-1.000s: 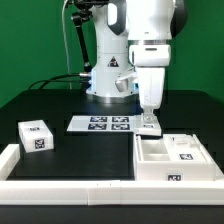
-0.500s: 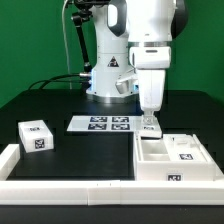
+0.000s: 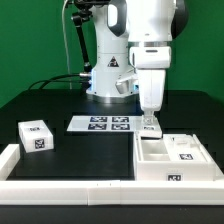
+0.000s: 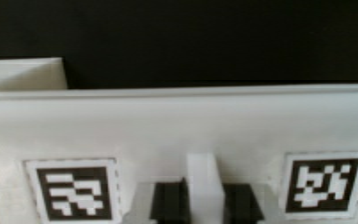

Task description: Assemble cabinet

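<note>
The cabinet (image 3: 150, 170) is the large white open body at the exterior view's right, with tags on its front wall and on a block (image 3: 185, 152) lying in it. My gripper (image 3: 150, 124) points straight down at the cabinet's far left corner. In the wrist view the piece I hold fills the frame as a broad white panel with two tags. A thin white upright wall stands between my dark fingers (image 4: 167, 203), and the gripper (image 4: 202, 200) is shut on it, both fingers against the wall.
A small white tagged block (image 3: 37, 137) sits at the exterior view's left. The marker board (image 3: 100, 124) lies in the middle, in front of the robot base (image 3: 108, 75). A long low white border rail (image 3: 70, 185) runs along the front.
</note>
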